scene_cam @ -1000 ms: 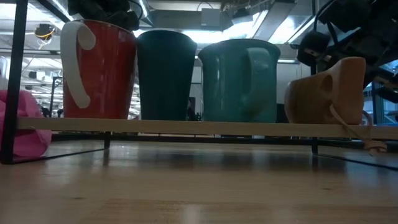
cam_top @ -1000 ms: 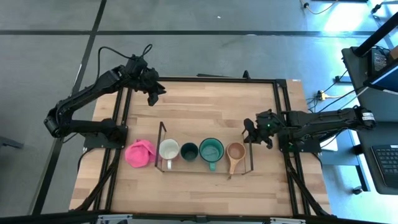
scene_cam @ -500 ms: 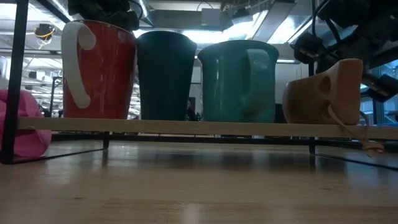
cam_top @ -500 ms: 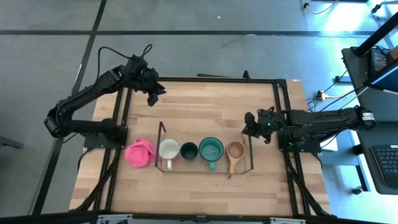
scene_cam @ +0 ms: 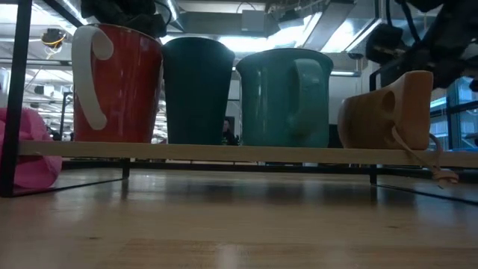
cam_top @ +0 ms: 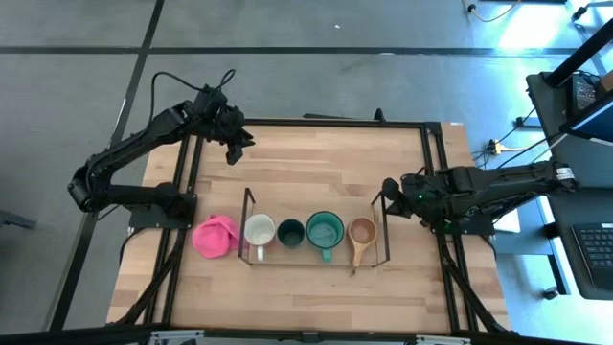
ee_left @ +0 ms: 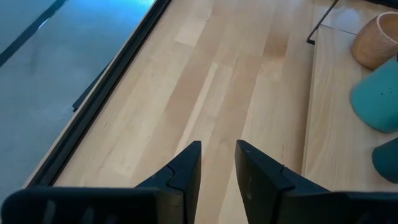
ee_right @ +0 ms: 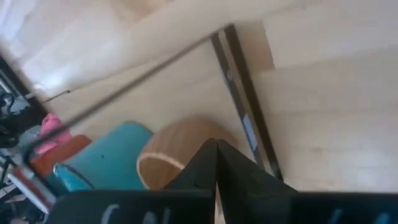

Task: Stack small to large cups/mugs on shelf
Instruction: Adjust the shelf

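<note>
Four cups sit in a row on the shelf [cam_top: 251, 228], a low black wire rack on the wooden table [cam_top: 316, 163]. Seen from above, the row goes from the left arm's side to the right arm's side. First is the white-rimmed mug [cam_top: 260, 230]. In the low view its side looks red and its white handle sticks out. Next is the small dark green cup [cam_top: 291, 232]. Then comes the larger teal mug [cam_top: 326, 230]. Last is the tan wooden cup [cam_top: 363, 232], and its long handle points to the near edge of the table. In the low view this cup sits tilted at the end of the shelf, and a thin cord hangs from its handle.

A pink lumpy thing [cam_top: 215, 236] lies on the table just beside the shelf, right next to the white-rimmed mug.

The right gripper [cam_top: 389, 189] is up in the air just past the wooden cup's end of the shelf, close to the end frame. It holds nothing. In the right wrist view its two dark fingers [ee_right: 205, 167] are pressed together, and the wooden cup and the teal mug show beyond them.

The left gripper [cam_top: 233, 150] waits over the far side of the table, well apart from the shelf. Its fingers are a little way apart, with a narrow gap, and nothing is between them
</note>
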{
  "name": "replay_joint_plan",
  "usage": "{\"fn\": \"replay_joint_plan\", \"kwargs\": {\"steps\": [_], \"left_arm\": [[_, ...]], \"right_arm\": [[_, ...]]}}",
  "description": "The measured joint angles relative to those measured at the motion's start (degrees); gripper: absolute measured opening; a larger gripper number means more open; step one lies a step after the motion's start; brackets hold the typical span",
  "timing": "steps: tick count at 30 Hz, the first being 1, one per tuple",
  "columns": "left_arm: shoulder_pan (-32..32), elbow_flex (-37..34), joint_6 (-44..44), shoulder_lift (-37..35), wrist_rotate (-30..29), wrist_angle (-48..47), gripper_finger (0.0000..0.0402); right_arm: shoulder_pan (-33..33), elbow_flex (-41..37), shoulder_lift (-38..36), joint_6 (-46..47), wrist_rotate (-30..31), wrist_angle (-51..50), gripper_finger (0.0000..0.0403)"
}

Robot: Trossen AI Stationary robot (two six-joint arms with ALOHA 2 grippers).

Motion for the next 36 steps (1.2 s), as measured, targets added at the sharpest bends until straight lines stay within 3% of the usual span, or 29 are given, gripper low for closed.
{"fn": "replay_joint_plan", "kwargs": {"steps": [11, 19, 25, 36], "left_arm": [[0.0, 0.0, 1.14, -0.02, 0.0, -0.23, 0.0093], [0.0, 0.01, 1.41, -0.02, 0.02, -0.23, 0.0093], [0.0, 0.0, 1.47, -0.02, 0.0, -0.25, 0.0093], [0.0, 0.02, 1.7, -0.02, 0.0, -0.23, 0.0093]], "right_arm": [[9.16, 0.39, 0.03, 7.84, 1.07, 0.72, 0.001], [9.59, 0.39, 1.73, 9.54, 11.12, -0.19, 0.001], [11.51, 0.39, 5.46, 9.51, 7.9, 0.08, 0.001], [14.66, 0.36, 11.72, 9.1, 7.77, 8.89, 0.001]]}}
